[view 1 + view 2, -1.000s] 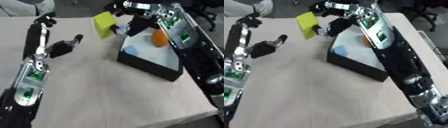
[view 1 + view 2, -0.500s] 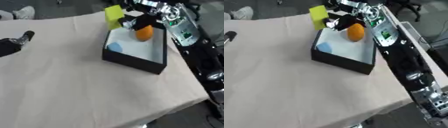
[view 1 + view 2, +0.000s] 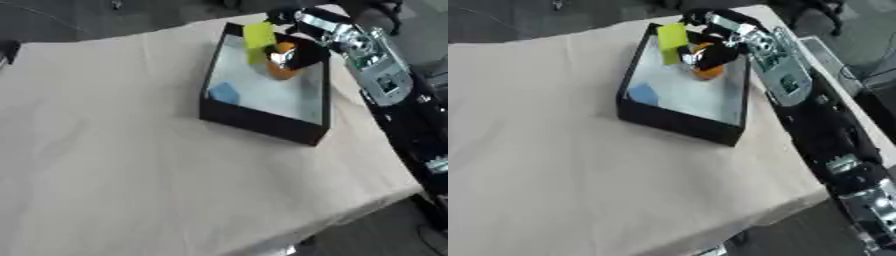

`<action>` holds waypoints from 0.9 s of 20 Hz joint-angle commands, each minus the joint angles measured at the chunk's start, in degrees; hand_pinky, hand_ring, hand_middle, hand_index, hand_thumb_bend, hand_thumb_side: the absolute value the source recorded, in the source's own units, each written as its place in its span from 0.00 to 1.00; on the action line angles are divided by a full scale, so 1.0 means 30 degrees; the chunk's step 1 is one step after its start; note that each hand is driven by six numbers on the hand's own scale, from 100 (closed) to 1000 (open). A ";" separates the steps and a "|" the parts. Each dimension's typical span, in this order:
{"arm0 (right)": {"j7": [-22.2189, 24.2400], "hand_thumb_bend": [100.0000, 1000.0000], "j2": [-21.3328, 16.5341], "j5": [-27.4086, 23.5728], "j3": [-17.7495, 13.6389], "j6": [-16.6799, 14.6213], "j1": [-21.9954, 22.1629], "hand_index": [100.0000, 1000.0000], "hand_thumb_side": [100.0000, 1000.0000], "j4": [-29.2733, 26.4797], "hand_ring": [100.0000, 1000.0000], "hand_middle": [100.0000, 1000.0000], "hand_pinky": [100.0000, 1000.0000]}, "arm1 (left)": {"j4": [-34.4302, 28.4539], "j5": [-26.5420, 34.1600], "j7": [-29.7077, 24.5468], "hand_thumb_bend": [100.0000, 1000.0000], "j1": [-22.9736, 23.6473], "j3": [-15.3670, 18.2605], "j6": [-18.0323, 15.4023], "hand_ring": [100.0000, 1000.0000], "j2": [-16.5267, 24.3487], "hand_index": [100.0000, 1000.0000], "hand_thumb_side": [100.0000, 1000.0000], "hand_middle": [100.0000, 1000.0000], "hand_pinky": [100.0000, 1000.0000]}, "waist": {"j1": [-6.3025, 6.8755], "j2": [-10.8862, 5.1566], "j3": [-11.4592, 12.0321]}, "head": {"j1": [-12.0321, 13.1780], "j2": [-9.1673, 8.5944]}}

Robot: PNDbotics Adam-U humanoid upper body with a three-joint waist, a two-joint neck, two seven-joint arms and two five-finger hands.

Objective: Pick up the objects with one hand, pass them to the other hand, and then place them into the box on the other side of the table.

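Beige cloth covers the bench, and the near part of it is bare. Farther out, toward 1 o'clock, sits the black box with a pale floor. A small blue block lies inside it, in the corner at 8 o'clock. An orange round thing sits deeper in the box, toward 1 o'clock.

At the far side of the box, the right hand reaches in from 2 o'clock. Its fingers are curled around a yellow-green cube and hold it standing up. The block is over the far part of the box, just beside the orange round thing. I cannot tell if it is touching the floor of the box yet.

Only a tip of the left hand can be seen, at the left edge.

This looks like the put-down step. To do it well, the hand should go down until the block rests on the pale floor. There is free floor toward 9 o'clock, away from the orange thing. Then the fingers should open slowly and the hand should lift straight up, so the block does not tip against the wall.
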 commanded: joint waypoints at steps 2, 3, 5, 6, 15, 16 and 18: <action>-0.0220 0.00 -0.0644 0.1423 -0.0199 -0.0857 -0.0179 0.79 0.12 0.0418 1.00 1.00 0.96 | -0.0565 0.0600 0.0543 0.51 -0.0157 0.0353 -0.0064 0.71 0.0695 0.88 0.30 0.64 0.88 | 0.0222 -0.0471 -0.0001 | 0.0144 -0.0152; -0.0245 0.00 -0.0636 0.1748 -0.0220 -0.0997 -0.0147 0.81 0.12 0.0608 1.00 1.00 0.96 | -0.0582 0.0644 0.0628 0.51 -0.0141 0.0364 -0.0065 0.71 0.0711 0.87 0.30 0.64 0.89 | 0.0212 -0.0468 0.0006 | 0.0174 -0.0168; -0.0058 0.00 -0.0619 0.2353 -0.0253 -0.1266 -0.0079 0.91 0.13 0.1028 1.00 1.00 0.98 | -0.0634 0.0718 0.0759 0.51 -0.0102 0.0400 -0.0084 0.71 0.0722 0.88 0.30 0.64 0.89 | 0.0184 -0.0462 0.0028 | 0.0235 -0.0192; 0.0107 0.00 -0.0611 0.2635 -0.0270 -0.1411 -0.0046 1.00 0.13 0.1179 1.00 1.00 1.00 | -0.0669 0.0748 0.0804 0.52 -0.0086 0.0417 -0.0100 0.71 0.0736 0.88 0.30 0.64 0.89 | 0.0172 -0.0456 0.0039 | 0.0275 -0.0197; 0.1107 0.00 -0.0608 0.5259 -0.0657 -0.2904 0.0286 1.00 0.01 0.1125 1.00 1.00 1.00 | -0.0759 0.0869 0.1017 0.53 0.0072 0.0549 -0.0136 0.71 0.0838 0.88 0.30 0.65 0.89 | 0.0142 -0.0451 0.0072 | 0.0362 -0.0177; 0.1130 0.00 -0.0604 0.5366 -0.0693 -0.3008 0.0320 1.00 0.01 0.1084 1.00 1.00 1.00 | -0.0762 0.0885 0.1019 0.53 0.0081 0.0556 -0.0136 0.71 0.0838 0.88 0.30 0.65 0.89 | 0.0134 -0.0454 0.0072 | 0.0355 -0.0171; 0.1156 0.00 -0.0592 0.5368 -0.0761 -0.3133 0.0372 1.00 0.00 0.1003 1.00 1.00 1.00 | -0.0774 0.0925 0.1028 0.53 0.0092 0.0560 -0.0134 0.71 0.0834 0.88 0.30 0.65 0.89 | 0.0108 -0.0469 0.0072 | 0.0368 -0.0162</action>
